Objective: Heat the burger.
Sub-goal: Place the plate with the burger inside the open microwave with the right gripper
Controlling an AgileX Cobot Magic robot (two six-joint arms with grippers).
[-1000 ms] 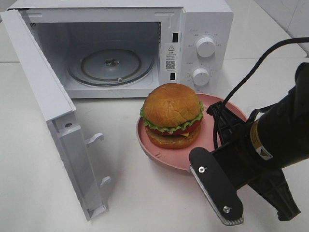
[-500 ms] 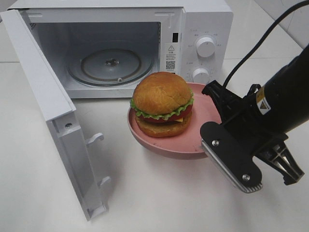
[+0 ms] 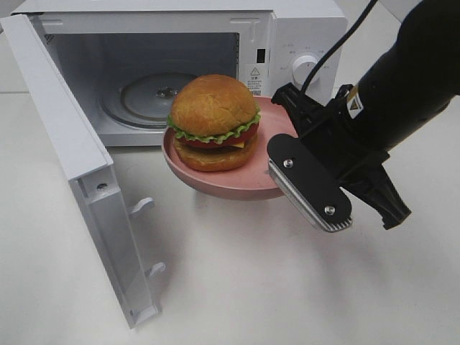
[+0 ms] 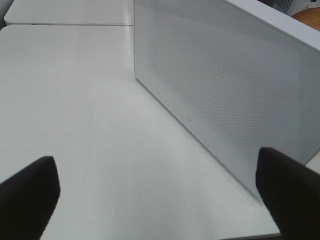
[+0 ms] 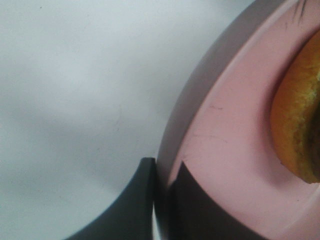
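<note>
The burger (image 3: 213,121), with a golden bun, green lettuce and red tomato, sits on a pink plate (image 3: 215,188). My right gripper (image 3: 277,167) is shut on the plate's right rim and holds it off the table, just in front of the open microwave (image 3: 302,32). In the right wrist view the gripper (image 5: 162,170) pinches the pink rim (image 5: 210,150), with the bun's edge (image 5: 297,125) beside it. My left gripper (image 4: 157,200) stands open and empty beside the outer face of the microwave door (image 4: 225,90); the high view does not show it.
The microwave door (image 3: 65,136) swings open to the left, its latch hooks facing the table. A glass turntable (image 3: 147,97) lies inside the cavity. Two white knobs (image 3: 307,66) are on the panel behind my right arm. White table (image 3: 237,287) lies in front.
My right gripper has raised the plate with the burger and carried it left and back, from the table in front of the knobs to the microwave's opening. The left gripper stays open.
</note>
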